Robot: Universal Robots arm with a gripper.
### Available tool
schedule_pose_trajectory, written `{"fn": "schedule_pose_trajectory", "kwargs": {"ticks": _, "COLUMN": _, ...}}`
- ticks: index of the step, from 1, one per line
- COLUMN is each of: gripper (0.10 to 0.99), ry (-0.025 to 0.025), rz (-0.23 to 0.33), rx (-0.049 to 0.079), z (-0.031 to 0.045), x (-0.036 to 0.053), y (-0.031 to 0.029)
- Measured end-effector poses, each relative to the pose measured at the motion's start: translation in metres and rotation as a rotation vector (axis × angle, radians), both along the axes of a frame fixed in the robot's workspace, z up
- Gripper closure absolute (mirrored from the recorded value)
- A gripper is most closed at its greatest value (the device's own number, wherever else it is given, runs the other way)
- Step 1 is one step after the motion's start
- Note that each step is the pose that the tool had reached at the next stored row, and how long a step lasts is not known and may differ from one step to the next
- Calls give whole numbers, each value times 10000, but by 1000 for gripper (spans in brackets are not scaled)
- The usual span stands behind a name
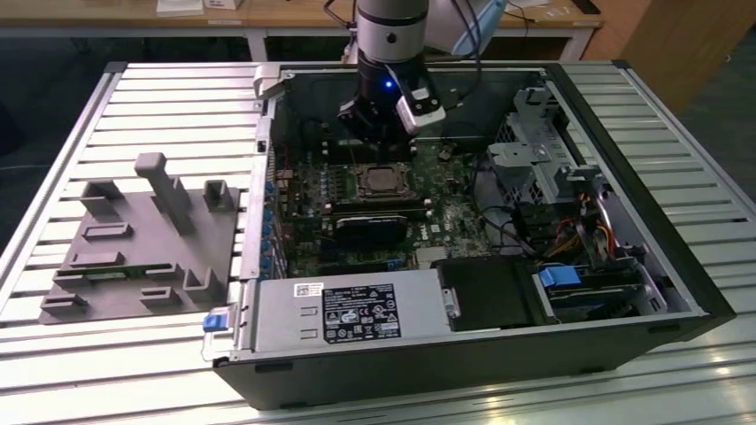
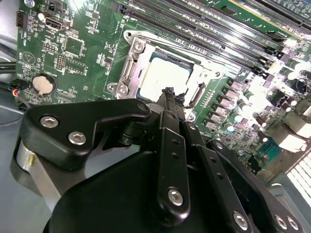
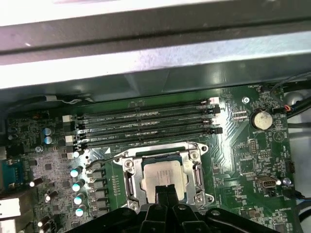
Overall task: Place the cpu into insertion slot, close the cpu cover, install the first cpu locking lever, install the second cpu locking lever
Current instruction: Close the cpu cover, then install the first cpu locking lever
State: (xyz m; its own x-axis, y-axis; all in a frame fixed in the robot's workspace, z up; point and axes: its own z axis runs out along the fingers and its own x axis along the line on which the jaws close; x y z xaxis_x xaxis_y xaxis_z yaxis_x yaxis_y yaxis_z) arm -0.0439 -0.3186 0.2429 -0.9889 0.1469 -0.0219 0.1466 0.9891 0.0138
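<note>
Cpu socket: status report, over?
Gripper shut, tips at cpu cover edge. Cpu seated, cover down around it. Nothing in the way.

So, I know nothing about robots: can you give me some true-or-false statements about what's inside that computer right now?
The cpu sits in the insertion slot. True.
The cpu cover stands raised off the chip. False: it lies flat around the chip.
The gripper holds the chip. False: its fingers are shut on nothing, tips at the chip's edge.
A round coin battery sits on the green board. True.
</note>
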Motion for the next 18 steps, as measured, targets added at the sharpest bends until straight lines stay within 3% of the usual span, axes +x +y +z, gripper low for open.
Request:
{"fn": "schedule_pose_trajectory", "kwargs": {"ticks": 13, "gripper": 984, "ry": 0, "rz": 1, "rx": 0, "z": 12, "x": -2, "y": 0}}
{"fn": "schedule_pose_trajectory", "kwargs": {"ticks": 18, "gripper": 984, "ry": -6, "rz": -1, "rx": 0, "z": 12, "x": -68, "y": 0}}
